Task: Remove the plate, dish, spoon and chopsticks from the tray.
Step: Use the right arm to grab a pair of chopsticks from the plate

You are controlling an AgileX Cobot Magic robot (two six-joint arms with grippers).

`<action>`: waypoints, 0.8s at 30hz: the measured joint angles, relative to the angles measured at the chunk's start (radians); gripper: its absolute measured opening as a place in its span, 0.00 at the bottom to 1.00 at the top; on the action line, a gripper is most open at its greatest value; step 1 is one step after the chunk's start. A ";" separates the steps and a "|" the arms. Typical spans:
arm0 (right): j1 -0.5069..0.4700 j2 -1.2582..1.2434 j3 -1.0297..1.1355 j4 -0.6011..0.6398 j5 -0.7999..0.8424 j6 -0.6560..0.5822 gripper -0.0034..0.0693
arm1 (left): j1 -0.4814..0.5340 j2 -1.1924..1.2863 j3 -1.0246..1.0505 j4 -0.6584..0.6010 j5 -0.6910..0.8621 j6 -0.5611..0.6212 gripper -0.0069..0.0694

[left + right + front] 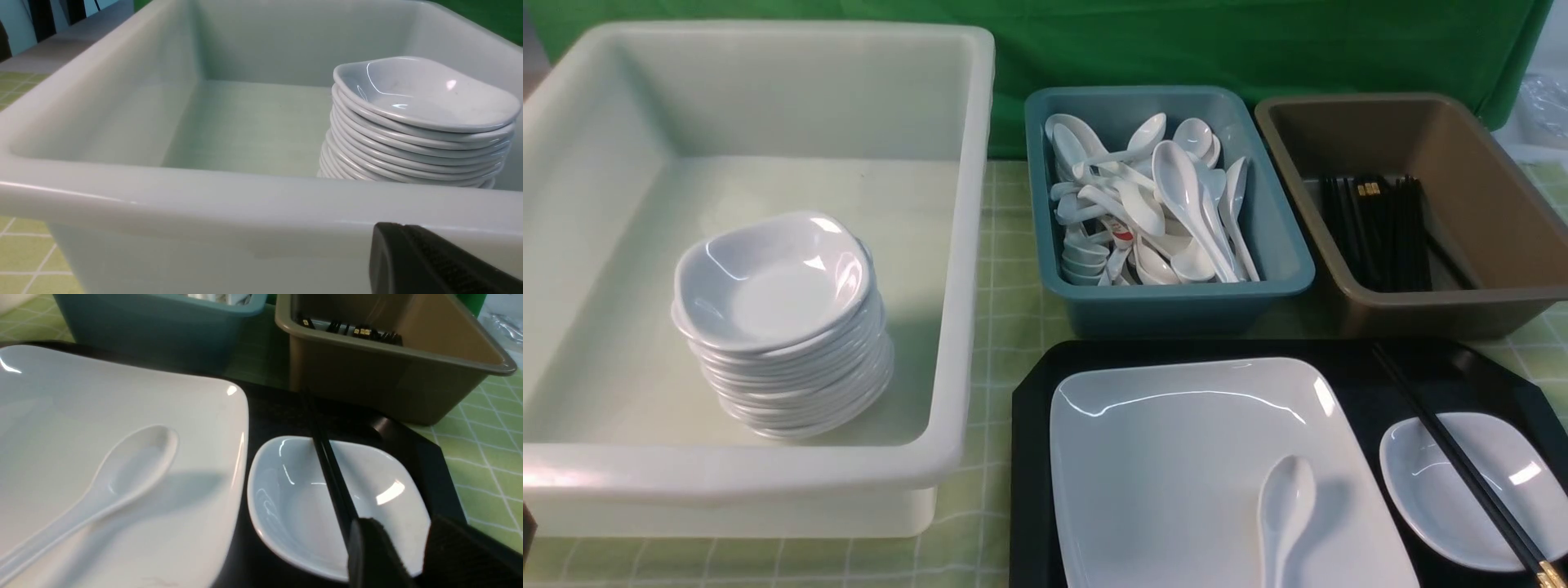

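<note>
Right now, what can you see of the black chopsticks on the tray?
The chopsticks are a pair of long, thin, glossy black sticks lying side by side, with a gold band at the thick near end. They rest diagonally across the small white dish on the black tray, thin tips pointing toward the brown tub.

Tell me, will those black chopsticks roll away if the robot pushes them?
Maybe. The chopsticks are thin and straight, so probably stiff and light. They rest across the glossy dish, not flat on the tray, so a push could slide or roll them off. Two loose sticks may also split apart.
</note>
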 joint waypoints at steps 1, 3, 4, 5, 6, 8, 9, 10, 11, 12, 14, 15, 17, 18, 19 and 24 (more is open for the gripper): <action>0.000 0.000 0.000 0.000 0.000 0.000 0.37 | 0.000 0.000 0.000 0.000 0.000 0.000 0.10; 0.000 0.000 0.000 0.000 0.000 0.000 0.37 | 0.000 0.000 0.000 0.000 -0.003 0.000 0.10; 0.000 0.000 0.000 0.000 0.000 0.000 0.37 | 0.000 0.000 0.000 0.000 -0.011 0.000 0.10; 0.000 0.000 0.000 0.000 0.000 0.000 0.37 | 0.000 0.000 0.000 -0.007 -0.020 -0.002 0.10; 0.000 0.000 0.000 0.000 0.000 0.000 0.37 | 0.000 0.000 0.000 -0.026 -0.042 -0.010 0.10; 0.000 0.000 0.000 0.000 0.000 0.000 0.37 | 0.000 0.000 0.000 -0.132 -0.099 -0.077 0.10; 0.000 0.000 0.000 0.000 0.000 0.000 0.37 | 0.000 0.000 0.000 -0.210 -0.135 -0.120 0.10; 0.000 0.000 0.000 0.000 0.000 0.000 0.37 | 0.000 0.000 0.000 -0.299 -0.177 -0.161 0.10; 0.000 0.000 0.000 0.000 0.000 0.000 0.37 | 0.000 0.000 0.000 -0.368 -0.209 -0.196 0.10; 0.000 0.000 0.000 0.000 0.000 0.000 0.37 | 0.000 0.000 0.000 -0.377 -0.216 -0.200 0.10; 0.000 0.000 0.000 0.000 0.000 0.000 0.37 | 0.000 0.000 0.000 -0.438 -0.276 -0.243 0.10; 0.000 0.000 0.000 0.000 0.000 0.000 0.37 | 0.000 0.000 0.000 -0.445 -0.291 -0.249 0.10; 0.000 0.000 0.000 0.000 0.000 0.000 0.37 | 0.000 0.000 0.000 -0.451 -0.317 -0.258 0.10; 0.000 0.000 0.000 0.000 0.000 0.000 0.37 | -0.001 0.000 -0.014 -0.451 -0.307 -0.258 0.10; 0.000 0.000 0.000 0.000 0.000 0.000 0.37 | -0.001 0.000 -0.023 -0.449 -0.295 -0.257 0.10; 0.000 0.000 0.000 0.000 0.000 0.000 0.37 | -0.059 0.093 -0.274 -0.314 -0.044 -0.075 0.10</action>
